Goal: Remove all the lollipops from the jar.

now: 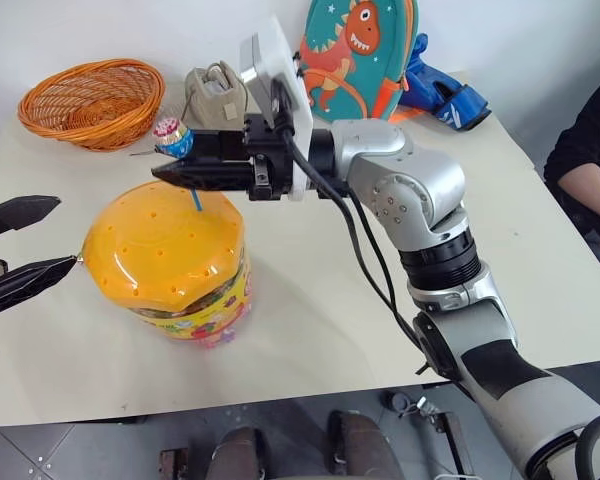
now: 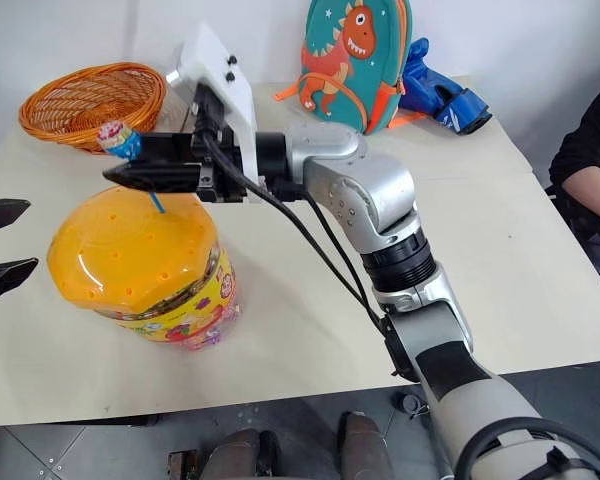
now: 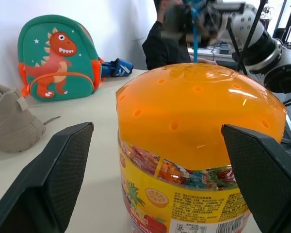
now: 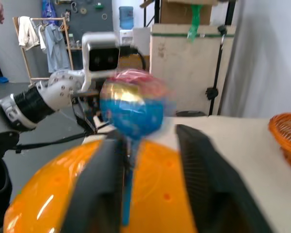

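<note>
My right arm reaches across in front of me, bent at the elbow, the forearm and wrist lying about level and pointing toward my left. My right gripper (image 1: 170,172) is at the end of it, its two black fingers drawn close together and closing around the blue stick of a lollipop (image 1: 173,137), whose wrapped head stands just above the fingertips. My left gripper (image 1: 50,238) sits low at my left side, its two black fingers spread wide apart with nothing between them, pointing inward toward my right.
</note>
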`<state>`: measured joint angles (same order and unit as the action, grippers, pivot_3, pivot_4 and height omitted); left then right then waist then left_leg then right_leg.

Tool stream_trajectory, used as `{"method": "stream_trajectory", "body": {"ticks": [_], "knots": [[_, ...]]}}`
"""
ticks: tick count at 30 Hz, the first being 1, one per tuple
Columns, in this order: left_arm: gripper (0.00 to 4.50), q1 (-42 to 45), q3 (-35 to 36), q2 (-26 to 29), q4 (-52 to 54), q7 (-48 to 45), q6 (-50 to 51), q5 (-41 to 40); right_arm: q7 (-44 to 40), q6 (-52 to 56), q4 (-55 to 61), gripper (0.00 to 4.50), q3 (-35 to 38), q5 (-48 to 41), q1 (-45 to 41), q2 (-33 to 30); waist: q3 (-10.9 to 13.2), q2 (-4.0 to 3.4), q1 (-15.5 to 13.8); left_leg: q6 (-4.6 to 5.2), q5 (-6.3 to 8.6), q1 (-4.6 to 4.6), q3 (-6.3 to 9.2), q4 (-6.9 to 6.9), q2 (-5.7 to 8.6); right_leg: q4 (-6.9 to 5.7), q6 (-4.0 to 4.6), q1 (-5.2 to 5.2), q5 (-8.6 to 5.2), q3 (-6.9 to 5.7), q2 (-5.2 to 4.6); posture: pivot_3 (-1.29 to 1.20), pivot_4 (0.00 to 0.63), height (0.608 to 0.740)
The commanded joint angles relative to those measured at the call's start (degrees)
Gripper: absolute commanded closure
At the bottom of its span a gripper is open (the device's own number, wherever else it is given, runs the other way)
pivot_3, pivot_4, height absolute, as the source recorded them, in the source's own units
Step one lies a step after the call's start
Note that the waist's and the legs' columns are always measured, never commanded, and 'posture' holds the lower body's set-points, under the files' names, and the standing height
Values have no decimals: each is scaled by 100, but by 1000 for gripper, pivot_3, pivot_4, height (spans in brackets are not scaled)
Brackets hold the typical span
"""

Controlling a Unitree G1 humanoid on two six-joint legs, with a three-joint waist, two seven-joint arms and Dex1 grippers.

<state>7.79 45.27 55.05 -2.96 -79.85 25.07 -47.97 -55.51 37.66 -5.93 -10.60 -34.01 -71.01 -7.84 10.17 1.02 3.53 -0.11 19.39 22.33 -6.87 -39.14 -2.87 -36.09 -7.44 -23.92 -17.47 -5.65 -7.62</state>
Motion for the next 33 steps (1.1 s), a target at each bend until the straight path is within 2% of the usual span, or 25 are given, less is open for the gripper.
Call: {"method": "stream_trajectory", "body": {"ticks": [1, 11, 16, 22, 25, 30, 33], "knots": [[0, -101, 329, 144, -45, -129, -94, -98, 41, -86, 108, 4435, 304, -61, -287, -1, 0, 0, 3, 0, 0, 0, 0, 0, -1, 0, 1, 0, 0, -1, 0, 0, 150, 740], [0, -244, 429, 155, -105, -149, -122, -62, -97, -568, -674, 4478, 437, 349, -637, -138, 0, 0, 17, -5, 3, 0, -2, 1, -2, 0, 2, -1, -1, -5, -2, 0, 150, 740], [0, -405, 526, 21, 6, -53, -107, -107, -117, -755, -625, 4478, 514, 598, -447, -604, 0, 0, 24, -4, 3, 1, 0, 2, -2, 1, 2, -1, -1, -9, -5, 0, 150, 740], [0, -643, 669, -92, 119, 38, -63, -178, -287, -158, -55, 4478, 601, 715, 244, -1840, 0, 0, -19, -3, 5, 2, -1, 2, -1, 5, 3, 0, -1, -12, -9, 0, 150, 740], [0, -862, 734, -114, 179, 32, -24, -155, -522, 508, 518, 4478, 611, 666, 1055, -2823, 0, 1, -45, -2, 6, 1, -2, 2, -2, 8, 3, 1, -1, -12, -9, 0, 150, 740], [0, -1059, 720, -177, 219, -43, -45, -205, -615, 1230, 1223, 4478, 670, 679, 2528, -4009, 1, -3, -70, 3, 10, 2, -7, 2, -1, 14, 3, 0, -1, -12, -13, 0, 150, 740], [0, -1181, 592, -222, 424, -119, -12, -243, -505, 1394, 1457, 4478, 806, 651, 3175, -4274, 2, -3, -61, 1, 11, -1, -10, 2, -1, 14, 3, 1, -1, -11, -13, 0, 150, 740]]}}
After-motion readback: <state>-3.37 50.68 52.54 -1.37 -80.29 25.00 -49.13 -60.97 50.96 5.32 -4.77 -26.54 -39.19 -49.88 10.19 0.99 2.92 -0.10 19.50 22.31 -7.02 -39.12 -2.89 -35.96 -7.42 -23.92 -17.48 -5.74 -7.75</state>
